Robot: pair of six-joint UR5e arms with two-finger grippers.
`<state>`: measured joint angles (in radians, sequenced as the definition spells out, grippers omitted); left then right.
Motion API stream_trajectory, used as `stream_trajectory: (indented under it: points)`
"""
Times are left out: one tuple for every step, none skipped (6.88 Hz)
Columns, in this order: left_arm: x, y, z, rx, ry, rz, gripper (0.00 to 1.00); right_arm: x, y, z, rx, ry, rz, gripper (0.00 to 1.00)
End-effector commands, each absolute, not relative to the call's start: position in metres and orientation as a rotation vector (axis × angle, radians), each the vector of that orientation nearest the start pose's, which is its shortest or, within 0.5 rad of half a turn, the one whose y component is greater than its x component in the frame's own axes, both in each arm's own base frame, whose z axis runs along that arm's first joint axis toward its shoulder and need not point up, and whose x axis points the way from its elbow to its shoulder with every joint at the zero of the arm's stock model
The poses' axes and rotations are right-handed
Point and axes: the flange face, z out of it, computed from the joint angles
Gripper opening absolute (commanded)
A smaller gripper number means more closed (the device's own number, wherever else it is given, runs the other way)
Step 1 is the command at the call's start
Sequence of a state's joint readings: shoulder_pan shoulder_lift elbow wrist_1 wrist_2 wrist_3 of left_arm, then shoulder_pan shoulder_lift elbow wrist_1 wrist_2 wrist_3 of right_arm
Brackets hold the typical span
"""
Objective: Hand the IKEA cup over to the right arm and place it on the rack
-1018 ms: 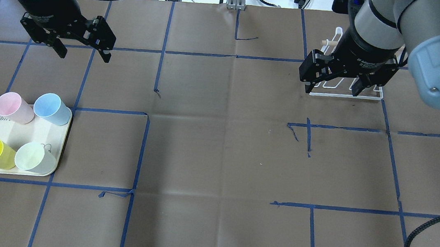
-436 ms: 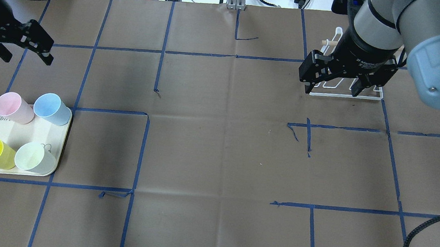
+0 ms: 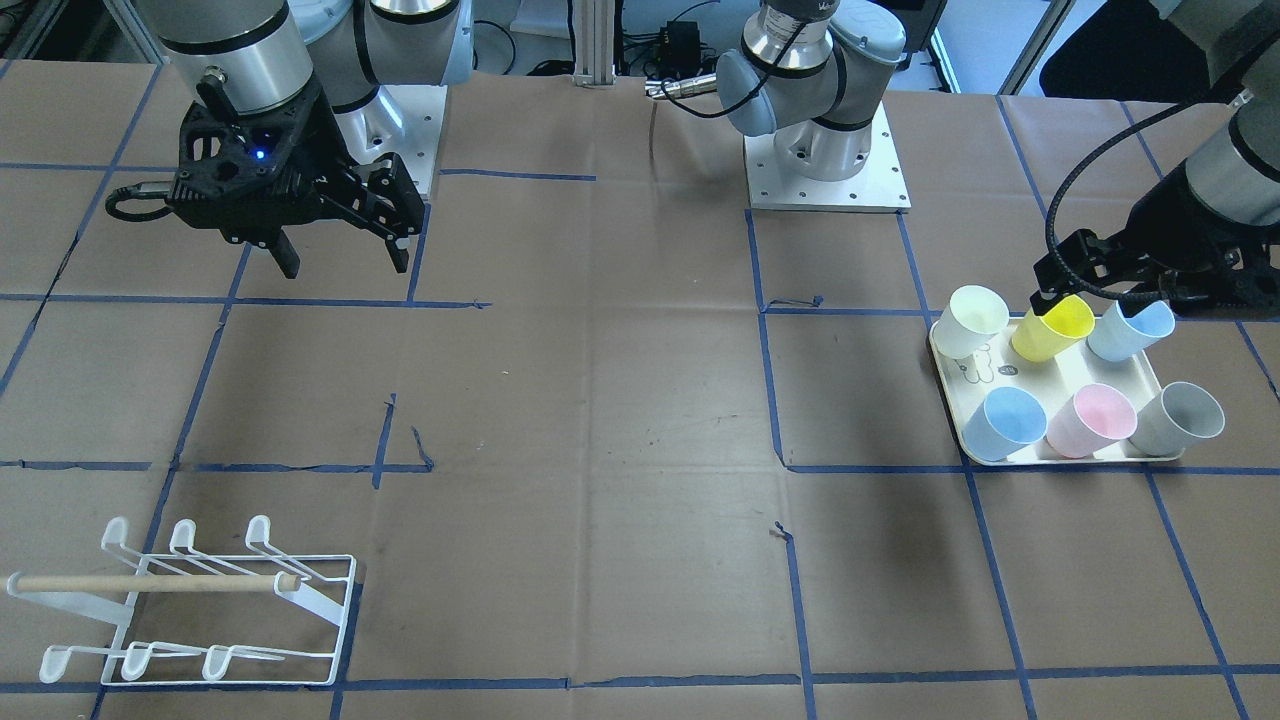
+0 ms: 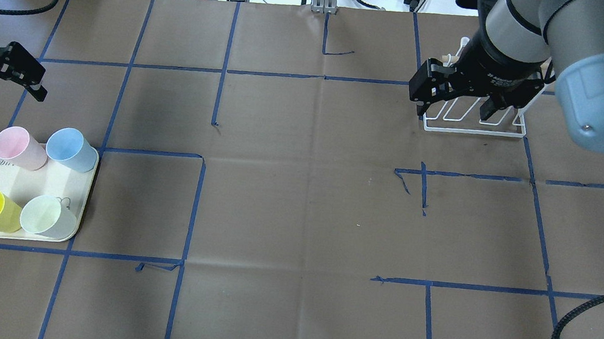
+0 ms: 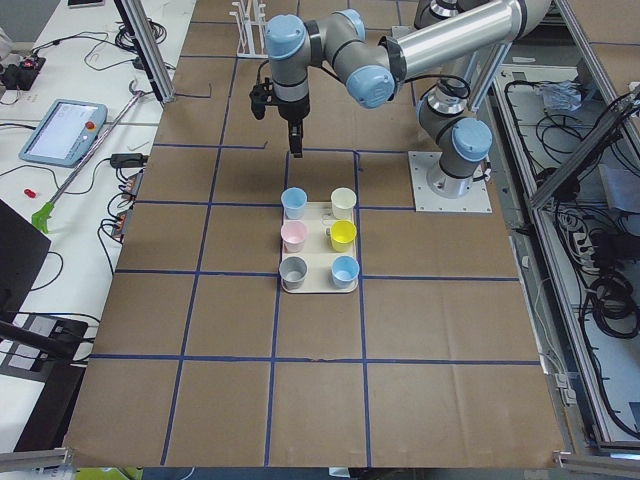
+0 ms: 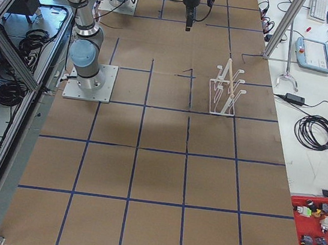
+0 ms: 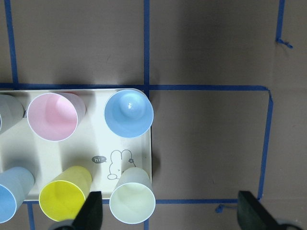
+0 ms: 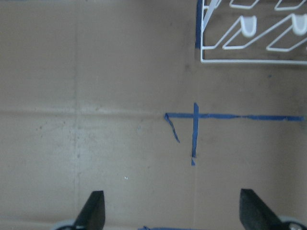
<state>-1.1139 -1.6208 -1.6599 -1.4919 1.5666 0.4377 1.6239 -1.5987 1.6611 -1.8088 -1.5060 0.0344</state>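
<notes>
Left wrist view: only here does the rabbit-like drawing point(image 7: 115, 165) on the tray point(image 7: 62, 155) read clearly. The left gripper point(image 7: 171, 213) shows two fingers wide apart with nothing between them.
Overhead view: the left gripper hangs off the tray's far side, its arm cut by the frame edge. The right gripper point(image 4: 453, 113), jaws apart and holding nothing, covers part of the rack point(image 4: 474, 133).
Front view: the rack shows whole here — two rows of hooked prongs with a wooden dowel point(image 3: 150, 583) across. It sits near a long edge of the desk point(image 3: 600, 400), well apart from the tray.
Both grippers hang well above the desk.
Tray: six cups point(image 4: 17, 147), mouths up — grey, pink, two blue, yellow, pale green. All stand on the tray and none is gripped.
</notes>
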Motion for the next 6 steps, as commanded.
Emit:
stream_trajectory:
  points:
    - [0.104, -0.512, 0.385, -0.032, 3.162, 0.046, 1.0, 0.168, -0.515, 0.492, 0.115, 2.955, -0.677, 1.0]
    - [0.104, -0.514, 0.36, -0.034, 3.157, 0.023, 1.0, 0.168, -0.523, 0.493, 0.304, 2.838, -0.859, 1.0]
    - [0.105, -0.517, 0.339, -0.034, 3.155, 0.017, 1.0, 0.168, -0.523, 0.492, 0.381, 2.743, -0.991, 1.0]
    - [0.107, -0.522, 0.32, -0.034, 3.161, 0.036, 1.0, 0.168, -0.52, 0.497, 0.451, 2.633, -1.117, 1.0]
    - [0.108, -0.527, 0.307, -0.032, 3.164, 0.047, 1.0, 0.169, -0.516, 0.497, 0.592, 2.551, -1.104, 1.0]
    - [0.11, -0.531, 0.292, -0.034, 3.174, 0.085, 1.0, 0.169, -0.515, 0.5, 0.738, 2.472, -1.069, 1.0]
